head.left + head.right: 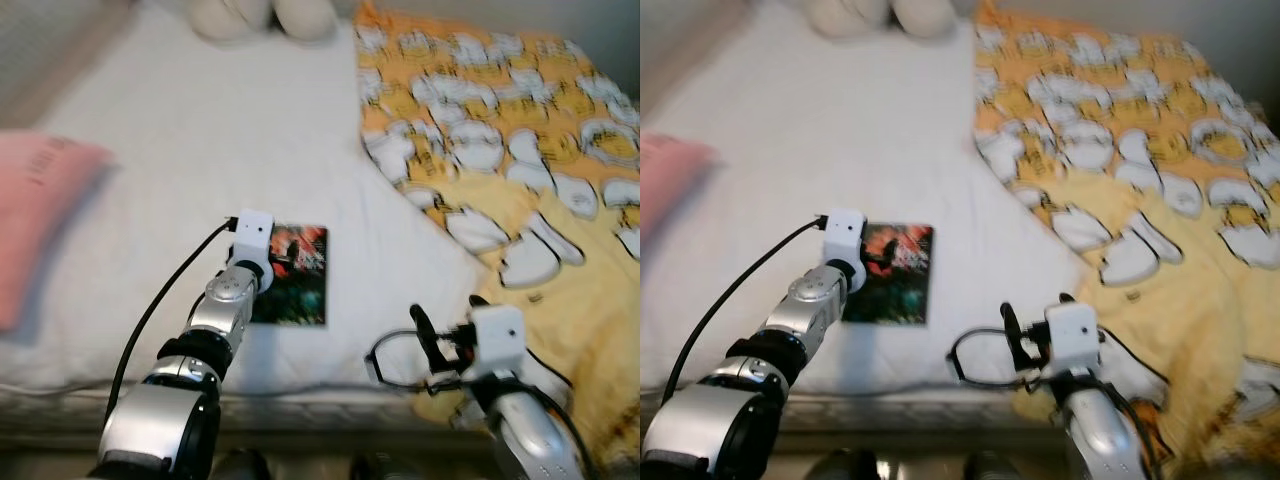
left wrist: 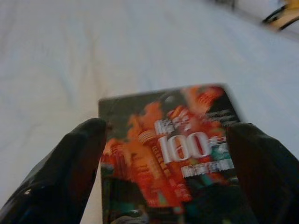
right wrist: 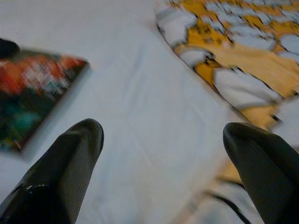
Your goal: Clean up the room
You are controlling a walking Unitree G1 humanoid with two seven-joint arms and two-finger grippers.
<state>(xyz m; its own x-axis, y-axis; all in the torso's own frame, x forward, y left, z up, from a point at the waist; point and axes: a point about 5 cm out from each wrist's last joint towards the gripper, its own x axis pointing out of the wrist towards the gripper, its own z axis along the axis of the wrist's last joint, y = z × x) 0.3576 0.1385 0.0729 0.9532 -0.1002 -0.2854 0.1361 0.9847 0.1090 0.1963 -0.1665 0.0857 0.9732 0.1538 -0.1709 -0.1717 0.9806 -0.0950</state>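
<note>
Where book lies, white bed.

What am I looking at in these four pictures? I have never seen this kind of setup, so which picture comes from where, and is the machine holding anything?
This is a humanoid robot with two silver arms, each ending in a gripper of two black fingers. The two wide pictures come from a stereo camera on its head, looking down at a bed with a white sheet. The other two come from cameras on its wrists, looking along the fingers.

On the bed lie a book with a dark red and green cover, a yellow patterned blanket on the robot's right, a pink pillow on its left, and something pale and soft at the far end, too blurred to name.

The left gripper is open with the book in view between its fingers. The right gripper hovers open over the sheet near the blanket. Nothing is held.
</note>
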